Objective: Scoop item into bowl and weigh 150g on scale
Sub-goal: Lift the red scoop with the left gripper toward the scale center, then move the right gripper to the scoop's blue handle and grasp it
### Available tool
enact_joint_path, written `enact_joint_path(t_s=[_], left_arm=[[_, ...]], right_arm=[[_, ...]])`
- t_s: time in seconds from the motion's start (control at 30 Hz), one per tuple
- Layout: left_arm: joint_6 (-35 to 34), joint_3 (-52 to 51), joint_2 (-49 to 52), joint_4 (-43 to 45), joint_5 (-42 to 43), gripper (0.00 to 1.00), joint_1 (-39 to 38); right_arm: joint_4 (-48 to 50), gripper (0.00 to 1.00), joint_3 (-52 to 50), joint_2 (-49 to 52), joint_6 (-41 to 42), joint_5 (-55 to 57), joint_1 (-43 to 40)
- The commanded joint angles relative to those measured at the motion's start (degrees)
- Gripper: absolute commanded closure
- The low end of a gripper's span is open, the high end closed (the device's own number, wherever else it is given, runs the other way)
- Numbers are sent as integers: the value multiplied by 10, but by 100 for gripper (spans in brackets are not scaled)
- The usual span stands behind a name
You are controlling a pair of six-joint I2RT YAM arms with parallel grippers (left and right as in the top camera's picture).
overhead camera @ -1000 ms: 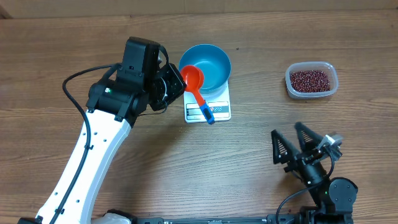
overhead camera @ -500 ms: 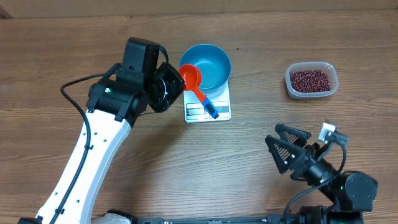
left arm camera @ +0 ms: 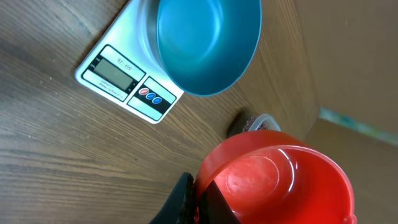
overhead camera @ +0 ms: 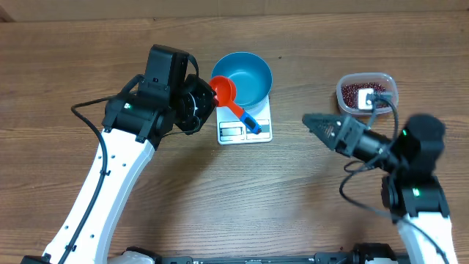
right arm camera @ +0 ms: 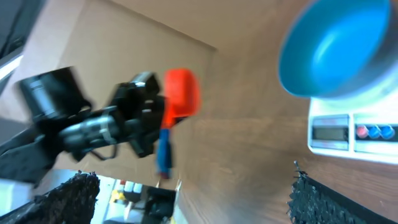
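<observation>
Two arms work over a brown wooden table point(overhead camera: 220, 198) whose far edge runs along the top of the overhead view. Broad bare wood lies open between the pincers and on the robot's side of both. The left pincer point(overhead camera: 211, 95) is clamped on a scoop, and the right pincer point(overhead camera: 316, 125) stands wide apart, its fingertips point(right arm camera: 79, 193) at opposite sides of its wrist view. Just past the left pincer's tips sits the round deep blue plastic bowl point(overhead camera: 248, 73). It rests on the small flat white rectangular scale point(overhead camera: 264, 116), overhanging the far edge and leaving only the display strip uncovered. The right pincer aims at that scale, with bare wood between its tips and the nearest edge. Behind this pincer, beside its wrist, a clear rounded-rectangular plastic tub point(overhead camera: 393, 88) sits toward the table's far edge. The red plastic scoop with a blue-tipped handle point(overhead camera: 226, 91) is gripped at its cup end. From overhead the cup overlaps the bowl's rim on the left pincer's side, and the handle slants across the display strip. Tiny dark red-brown beans point(overhead camera: 355, 93) fill the tub, partly hidden by the arm's cable.
</observation>
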Motion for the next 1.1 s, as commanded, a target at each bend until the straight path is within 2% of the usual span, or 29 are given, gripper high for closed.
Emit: enact_joint_path(t_s=[0.0,0.2,0.37,0.63,0.87,1.07], left_arm=[[-35,-2,2,1,-24,96,-2],[-43,-3,2,1,-28,96,-3],[-84,-3,2,2,-28,96,-3],[-123,-3,10,6,-48,95,-31],[-212,-3,50,1,-56,95,-63],[-242,-3,86,35,-21,96,-84]], right_arm=[[-3,0,23,37,-23,-7,3],[-4,0,35,55,-67,7,3],[-32,0,69,55,-104,5,16],[-34,0,71,55,-106,-7,27],[-3,0,71,55,-104,-18,27],[-32,10,71,55,-97,45,41]])
